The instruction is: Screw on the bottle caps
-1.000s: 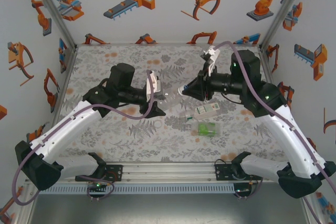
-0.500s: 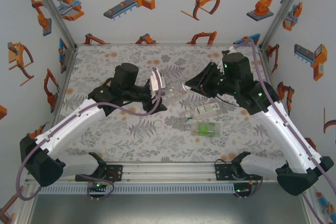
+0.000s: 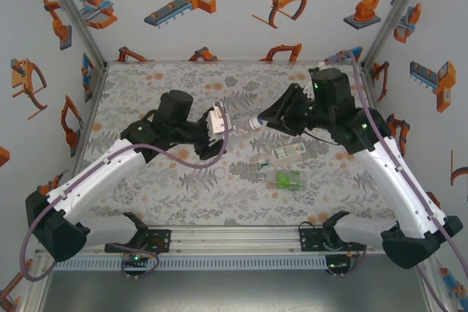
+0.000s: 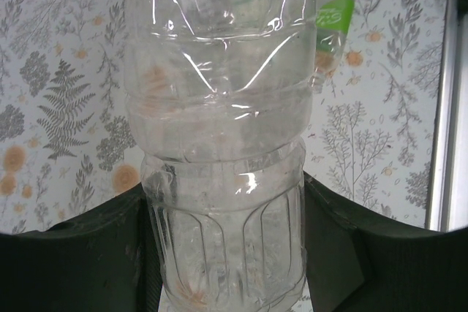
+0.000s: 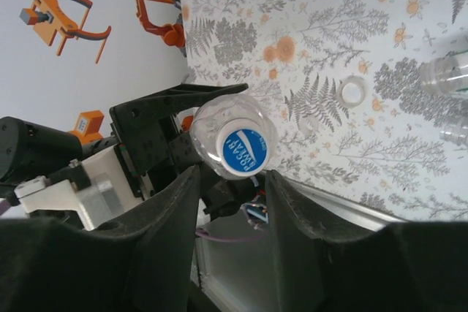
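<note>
Left wrist: left pincer (image 4: 227,253) clamped round ribbed lower body of clear bottle (image 4: 219,107), held clear of floral table (image 3: 146,85). Right wrist: right pincer (image 5: 232,195) jaws stood parted, wider than blue cap (image 5: 245,150), which sat on that bottle's mouth just off fingertips. White cap (image 5: 353,91) lay loose on table below bottle. Labelled bottle (image 3: 289,153) and green bottle (image 3: 287,179) lay on table right of it.

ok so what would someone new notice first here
The clear bottle stands out first, held sideways over the middle of the table by the left gripper, which is shut on its body. Its blue cap faces the right gripper, whose fingers stand on either side of it. Below them in the top view, a green bottle and a labelled bottle lie on the flowered table.
</note>
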Tool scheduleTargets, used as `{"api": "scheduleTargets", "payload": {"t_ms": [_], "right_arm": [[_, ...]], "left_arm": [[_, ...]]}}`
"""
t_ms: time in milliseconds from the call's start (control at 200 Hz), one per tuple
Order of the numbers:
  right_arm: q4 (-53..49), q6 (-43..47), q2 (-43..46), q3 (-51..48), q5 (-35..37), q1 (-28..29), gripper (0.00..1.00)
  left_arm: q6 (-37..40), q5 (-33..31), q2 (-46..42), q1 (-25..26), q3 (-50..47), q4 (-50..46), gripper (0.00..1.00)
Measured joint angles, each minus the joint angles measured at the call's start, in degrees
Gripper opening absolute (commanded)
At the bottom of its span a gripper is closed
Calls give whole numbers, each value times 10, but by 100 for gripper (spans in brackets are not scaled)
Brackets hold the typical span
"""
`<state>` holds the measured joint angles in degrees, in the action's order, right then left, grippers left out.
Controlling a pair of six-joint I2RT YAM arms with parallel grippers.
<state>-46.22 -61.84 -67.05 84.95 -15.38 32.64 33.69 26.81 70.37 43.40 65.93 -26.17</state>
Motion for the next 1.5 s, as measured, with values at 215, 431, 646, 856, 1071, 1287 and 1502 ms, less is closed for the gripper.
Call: {"api": "scheduleTargets", "payload": {"t_ms": [215,431,646,856,1071,1287,1502], "right_arm": [[-8,-22,-5,0,-38,-2,50],[-10,-29,-11,-23,-46,-18,51],[-3,-37,-21,-41,-62,-25,50],[23,-56,-23,-58,-81,-26,40],[36,-59,-23,-68,-91,-29,37],[38,-62,-23,-73,-96,-31,20],[51,-49,-19,-77,-97,-31,0]], "left_arm": [[23,-32,0,9,-1,-12,0],[39,-45,-3,12,-1,-17,0],[46,-45,-11,15,-4,-17,0],[51,-45,-11,19,-5,-17,0],[56,-44,-11,20,-5,-17,0],[57,-44,-11,21,-5,-17,0],[57,-43,-11,21,-5,-15,0]]}}
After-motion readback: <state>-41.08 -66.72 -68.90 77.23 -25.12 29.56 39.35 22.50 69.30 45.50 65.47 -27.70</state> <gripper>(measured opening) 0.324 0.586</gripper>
